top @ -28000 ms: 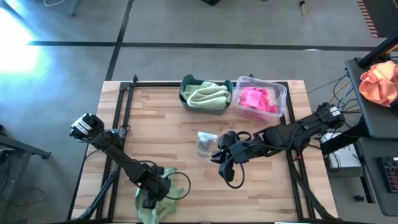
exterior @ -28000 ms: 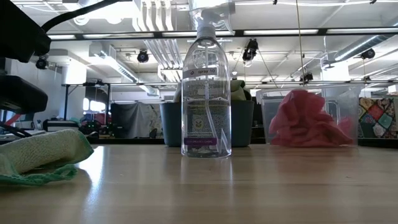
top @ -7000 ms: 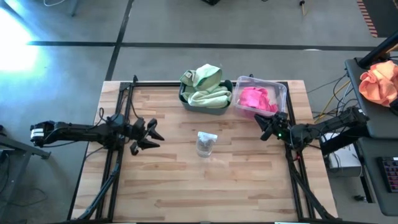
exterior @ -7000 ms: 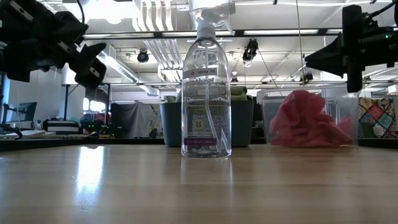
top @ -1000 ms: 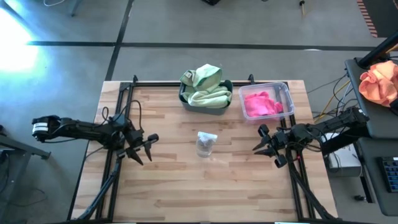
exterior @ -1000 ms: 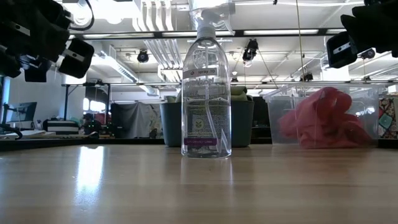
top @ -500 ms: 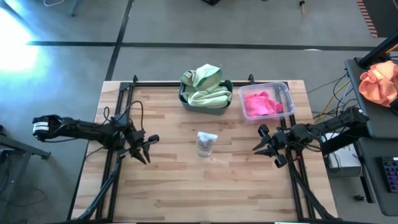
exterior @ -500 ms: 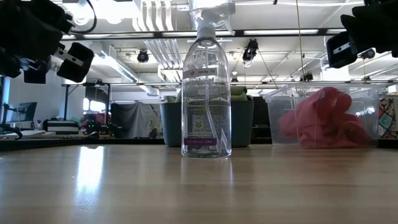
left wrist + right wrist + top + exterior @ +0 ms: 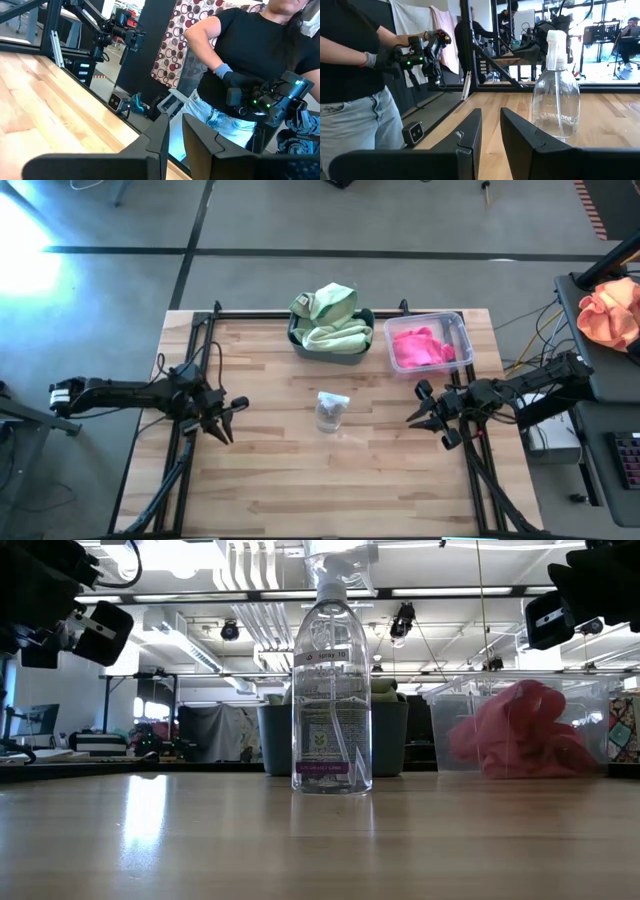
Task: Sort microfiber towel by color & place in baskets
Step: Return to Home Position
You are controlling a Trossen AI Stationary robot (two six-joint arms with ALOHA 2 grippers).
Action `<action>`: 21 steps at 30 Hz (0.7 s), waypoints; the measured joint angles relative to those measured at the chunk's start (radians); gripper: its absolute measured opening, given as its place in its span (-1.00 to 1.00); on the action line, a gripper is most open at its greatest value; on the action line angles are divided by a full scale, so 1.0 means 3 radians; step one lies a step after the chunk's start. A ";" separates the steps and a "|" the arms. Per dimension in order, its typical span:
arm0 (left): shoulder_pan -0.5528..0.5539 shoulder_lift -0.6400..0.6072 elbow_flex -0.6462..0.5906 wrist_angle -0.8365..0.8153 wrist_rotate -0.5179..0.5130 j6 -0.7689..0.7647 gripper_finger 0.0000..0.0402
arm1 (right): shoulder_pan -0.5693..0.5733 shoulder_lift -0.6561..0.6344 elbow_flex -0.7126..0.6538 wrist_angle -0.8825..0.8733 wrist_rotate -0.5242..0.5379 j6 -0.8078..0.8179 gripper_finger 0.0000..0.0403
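Note:
Sage green towels (image 9: 330, 330) lie heaped in the dark teal basket (image 9: 296, 337) at the table's far edge, one standing up above its rim. Bright pink towels (image 9: 420, 346) lie in the clear basket (image 9: 462, 332) just to its right. The low view shows the pink heap (image 9: 515, 735) through the clear wall. My left gripper (image 9: 228, 420) hovers over the table's left part, away from both baskets, with a narrow gap between its fingers (image 9: 175, 117). My right gripper (image 9: 415, 408) hovers over the right part, nearer than the clear basket, its fingers (image 9: 490, 112) also slightly apart and holding nothing.
A clear spray bottle (image 9: 330, 411) stands upright mid-table between the two grippers and shows in the right wrist view (image 9: 555, 95). An orange cloth bundle (image 9: 610, 310) lies off the table to the right. A person in a black shirt (image 9: 250, 45) stands beside the table holding hand controllers.
My left gripper has drawn back a little toward the table's left edge and stays open and free of any thing. My right gripper has moved out to the table's right edge, and the sage towels have shifted.

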 joint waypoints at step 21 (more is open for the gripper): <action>0.0008 -0.1141 0.0000 -0.1266 -0.0010 0.0000 -0.81 | 0.0000 0.0000 -0.0001 0.0000 0.0000 0.0000 -0.69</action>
